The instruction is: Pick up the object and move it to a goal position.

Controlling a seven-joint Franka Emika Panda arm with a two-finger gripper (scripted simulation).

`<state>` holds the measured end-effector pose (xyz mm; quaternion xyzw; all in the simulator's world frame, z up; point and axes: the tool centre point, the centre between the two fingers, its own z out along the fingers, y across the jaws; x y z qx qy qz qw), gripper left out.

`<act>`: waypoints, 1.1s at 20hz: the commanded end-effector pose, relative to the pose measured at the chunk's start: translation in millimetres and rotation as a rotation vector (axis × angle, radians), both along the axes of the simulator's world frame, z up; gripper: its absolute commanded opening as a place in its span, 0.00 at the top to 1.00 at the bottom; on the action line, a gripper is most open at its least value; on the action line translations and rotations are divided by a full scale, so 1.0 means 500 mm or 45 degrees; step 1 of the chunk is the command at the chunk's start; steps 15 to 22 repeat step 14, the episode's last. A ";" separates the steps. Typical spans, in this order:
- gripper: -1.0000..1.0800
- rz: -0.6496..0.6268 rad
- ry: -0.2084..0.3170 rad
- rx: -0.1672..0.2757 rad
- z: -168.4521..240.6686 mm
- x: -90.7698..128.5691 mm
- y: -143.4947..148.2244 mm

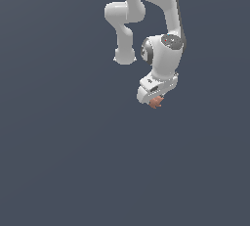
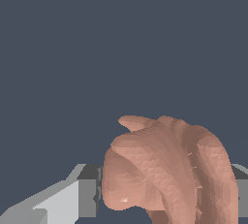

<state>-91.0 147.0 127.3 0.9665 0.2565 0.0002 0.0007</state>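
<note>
While I watch the exterior view, I see the white gripper (image 1: pixel 155 100) pointing down from the bent arm (image 1: pixel 166 34) with the object (image 1: pixel 156 102), a small orange-brown lump, showing at its tip. On the wrist view the object (image 2: pixel 169 169) fills the space between the two grey fingers (image 2: pixel 87 191), its finger-like lobes curling upward and its sides seeming to touch the pads on both sides, so I judge the jaws are closed on it, narrowed only as far as its width allows. Held centred like this, the lumpy shape should not twist out during travel. I cannot tell from either view whether it is lifted or at surface level, since the dark ground (image 1: pixel 58 161) gives no shadow or edge. No goal marker shows, so I cannot judge how far remains
</note>
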 end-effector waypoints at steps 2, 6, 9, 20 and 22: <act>1.00 -0.002 0.000 -0.001 0.024 -0.017 0.058; 1.00 -0.002 0.001 0.000 0.042 -0.029 0.105; 1.00 -0.002 0.001 0.001 0.050 -0.033 0.126; 1.00 -0.002 0.001 0.002 0.053 -0.032 0.134; 1.00 -0.002 0.001 0.002 0.053 -0.032 0.134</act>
